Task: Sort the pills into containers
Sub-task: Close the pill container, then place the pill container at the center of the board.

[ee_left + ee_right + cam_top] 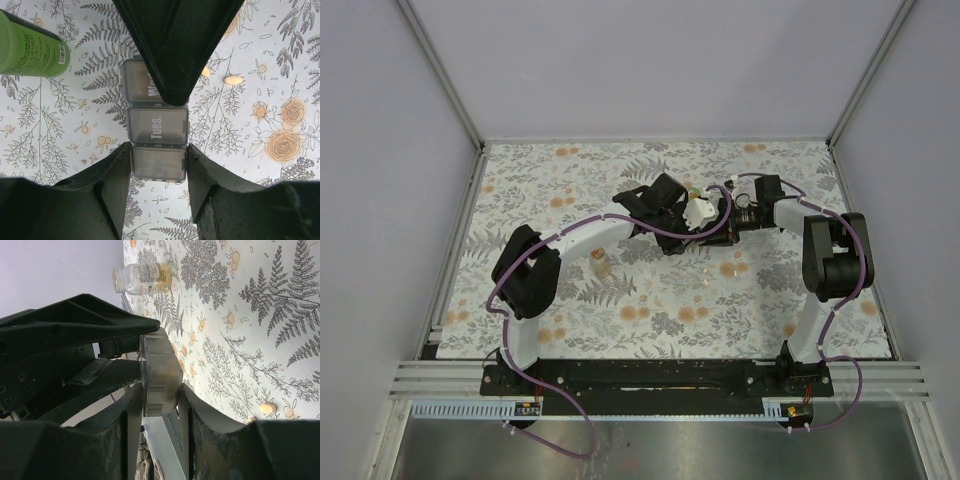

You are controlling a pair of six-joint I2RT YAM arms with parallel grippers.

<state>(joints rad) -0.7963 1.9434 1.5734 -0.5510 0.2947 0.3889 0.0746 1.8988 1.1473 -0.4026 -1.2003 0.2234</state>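
Grey organizer (157, 131) spans lengthwise between left end effector (159, 164) and right end effector (160, 401).

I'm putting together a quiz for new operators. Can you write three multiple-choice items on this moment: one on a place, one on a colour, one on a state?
1. In the left wrist view, where do the loose pills lie relative to the organizer?
A. toward the picture's right
B. toward the picture's left
C. inside it

2. What colour is the bottle in that view?
A. red
B. green
C. blue

3. What is the left gripper doing?
A. open over the bottle
B. shut on a pill
C. shut on the organizer

Answers:
1 A: the pills lie past the organizer's right side.
2 B: the bottle's body is plainly green.
3 C: the gripper's fingers press both sides of the organizer's end compartment.
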